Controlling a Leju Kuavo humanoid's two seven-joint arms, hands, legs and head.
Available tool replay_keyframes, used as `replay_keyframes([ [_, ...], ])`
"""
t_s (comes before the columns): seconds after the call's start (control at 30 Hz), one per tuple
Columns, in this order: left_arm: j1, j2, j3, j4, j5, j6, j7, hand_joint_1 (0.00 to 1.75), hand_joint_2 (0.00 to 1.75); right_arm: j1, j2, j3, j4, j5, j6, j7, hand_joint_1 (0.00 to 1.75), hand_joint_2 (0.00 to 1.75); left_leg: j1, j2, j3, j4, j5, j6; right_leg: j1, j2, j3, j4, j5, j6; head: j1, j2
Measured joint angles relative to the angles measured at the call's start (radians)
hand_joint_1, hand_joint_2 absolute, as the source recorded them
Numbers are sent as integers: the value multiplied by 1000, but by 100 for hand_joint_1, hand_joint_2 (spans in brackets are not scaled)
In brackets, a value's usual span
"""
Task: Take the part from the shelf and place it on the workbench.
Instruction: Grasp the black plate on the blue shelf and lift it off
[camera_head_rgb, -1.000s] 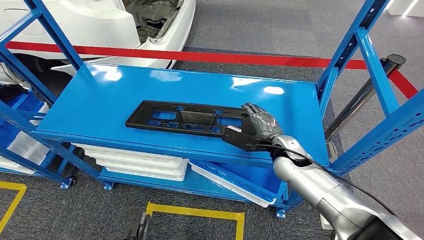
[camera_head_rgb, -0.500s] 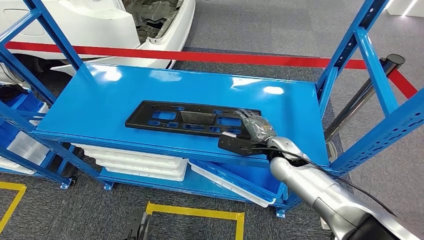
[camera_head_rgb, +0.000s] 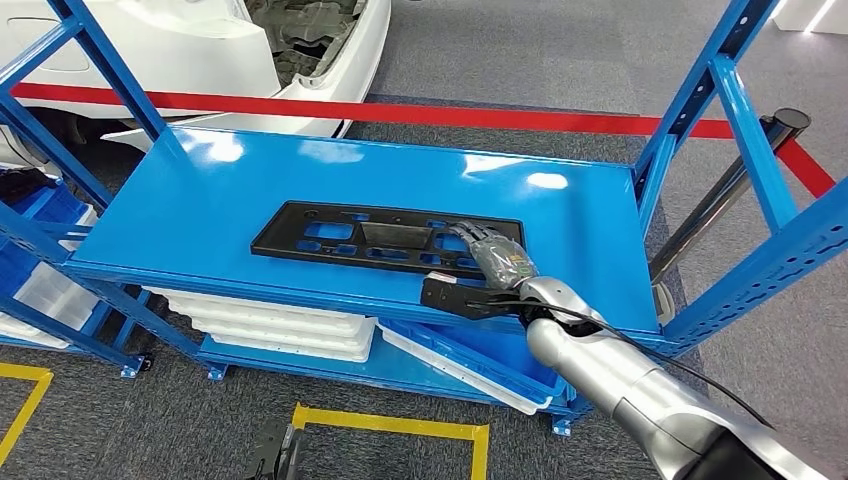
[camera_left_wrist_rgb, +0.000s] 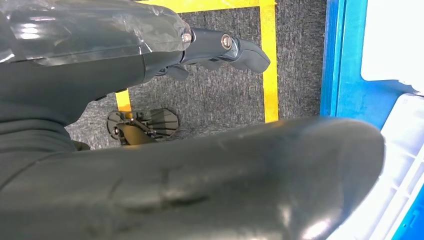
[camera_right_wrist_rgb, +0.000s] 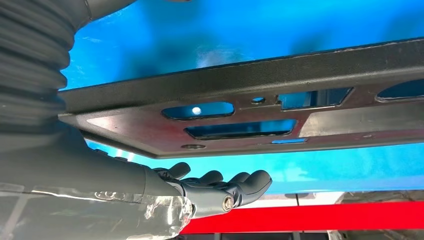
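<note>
Grasp step in hand, judged from the pose: right robot hand (camera_head_rgb: 497, 256) laid on the right end of the black perforated plastic panel (camera_head_rgb: 385, 237), fingers (camera_right_wrist_rgb: 215, 179) extended side by side, nothing pinched yet. Panel flat on the blue shelf (camera_head_rgb: 250, 180), near its front edge, long axis parallel to that edge. Next: closing on the panel's end, then lifting clear.

Grey carpet floor (camera_head_rgb: 520, 50) throughout, crossed along the top of the frame by a red stripe (camera_head_rgb: 480, 116) — yellow floor marking (camera_head_rgb: 390, 423) at the bottom. White car body (camera_head_rgb: 200, 40) at upper left, chrome post (camera_head_rgb: 735, 180) at right. Bright ceiling-light glare at upper right.
</note>
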Motion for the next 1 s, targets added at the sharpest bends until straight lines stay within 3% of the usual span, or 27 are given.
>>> replay_keyframes([
  [0.6, 11, 4, 0, 0, 1, 15, 3, 0, 0, -1, -34, -10, 23, 38, -110, 83, 0, 175, 0, 0, 1, 0, 0, 0, 0, 0, 0, 0, 0, 0, 1, 0],
  [0.7, 13, 5, 0, 0, 1, 16, 6, 0, 0, 1, -43, -12, 27, 30, -107, 78, 4, 175, 0, 0, 1, 0, 0, 0, 0, 0, 0, 0, 0, 0, 1, 0],
  [0.83, 14, 5, 0, 0, -1, 16, 9, 0, 0, 6, -50, -19, 30, 21, -96, 64, 23, 175, 0, 0, 1, 0, 0, 0, 0, 0, 0, 0, 0, 0, 2, 0],
  [1.0, 14, 6, 0, 0, -2, 16, 9, 0, 0, 9, -51, -26, 32, 15, -85, 53, 22, 175, 0, 0, 1, 0, 0, 0, 0, 0, 0, 0, 0, 0, 1, 0],
])
